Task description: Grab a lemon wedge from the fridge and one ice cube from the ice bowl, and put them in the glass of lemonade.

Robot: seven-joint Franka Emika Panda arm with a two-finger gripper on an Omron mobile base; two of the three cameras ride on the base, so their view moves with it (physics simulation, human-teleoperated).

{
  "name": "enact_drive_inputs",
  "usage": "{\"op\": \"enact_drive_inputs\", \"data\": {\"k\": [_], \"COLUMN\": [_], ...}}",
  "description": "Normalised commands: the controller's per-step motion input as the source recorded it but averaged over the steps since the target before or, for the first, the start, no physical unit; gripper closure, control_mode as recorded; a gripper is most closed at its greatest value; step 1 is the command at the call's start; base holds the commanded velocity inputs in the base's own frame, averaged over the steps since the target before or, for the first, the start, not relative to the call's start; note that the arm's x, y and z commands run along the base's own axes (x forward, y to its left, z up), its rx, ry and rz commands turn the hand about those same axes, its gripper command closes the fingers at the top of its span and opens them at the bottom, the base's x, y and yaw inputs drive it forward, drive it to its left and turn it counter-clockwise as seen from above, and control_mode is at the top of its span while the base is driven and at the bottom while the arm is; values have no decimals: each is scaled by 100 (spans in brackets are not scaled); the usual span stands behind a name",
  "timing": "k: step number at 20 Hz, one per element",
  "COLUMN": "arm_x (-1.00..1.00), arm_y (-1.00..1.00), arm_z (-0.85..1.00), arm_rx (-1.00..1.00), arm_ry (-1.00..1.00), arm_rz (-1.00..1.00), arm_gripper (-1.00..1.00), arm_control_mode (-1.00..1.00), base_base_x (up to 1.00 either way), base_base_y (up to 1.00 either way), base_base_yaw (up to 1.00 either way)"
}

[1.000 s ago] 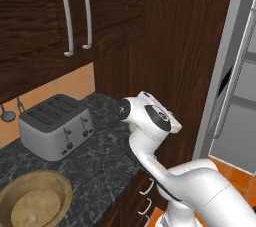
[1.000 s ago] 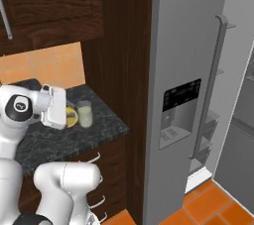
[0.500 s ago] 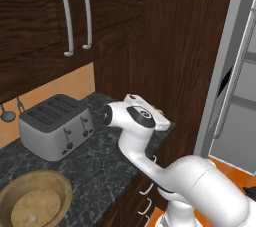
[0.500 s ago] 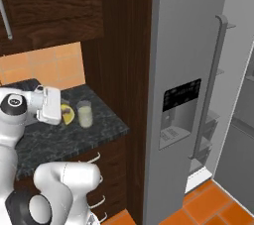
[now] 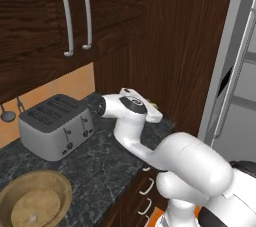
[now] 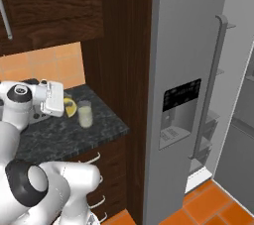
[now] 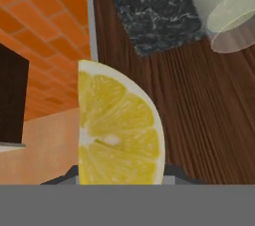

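Lemon wedge [image 7: 118, 128]: gripped in claw [image 6: 67, 107], newly swung beside glass of lemonade [image 6: 85, 114] on counter [image 6: 64, 132]; drop-in pending.

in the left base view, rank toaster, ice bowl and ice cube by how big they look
1. toaster and ice bowl: close; the bowl is nearer the camera and cut by the frame edge, so unsure.
2. ice cube: by far the smallest, a speck in the bowl.

Yellow lemon wedge [image 7: 118, 129] held aloft beside the upright glass of lemonade [image 6: 85, 115]; tan ice bowl [image 5: 35, 202] holds one ice cube [image 5: 33, 217].
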Motion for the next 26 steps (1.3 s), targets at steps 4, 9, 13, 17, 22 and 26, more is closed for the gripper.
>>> {"op": "enact_drive_inputs", "data": {"k": [4, 9, 13, 17, 22, 26], "arm_x": [44, 45, 43, 42, 31, 23], "arm_y": [0, 0, 3, 8, 12, 4], "arm_z": [0, 0, -5, 0, -20, -32], "arm_rx": [0, 0, 0, 0, 0, 0], "arm_ry": [-4, -2, -2, 0, -2, -4], "arm_rz": [-5, -7, -6, -6, -2, -1], "arm_gripper": [100, 100, 100, 100, 100, 100], "arm_control_mode": [-100, -100, -100, -100, -100, -100], "base_base_x": [0, 0, 0, 0, 0, 0], "base_base_y": [0, 0, 0, 0, 0, 0], "base_base_yaw": [0, 0, 0, 0, 0, 0]}}
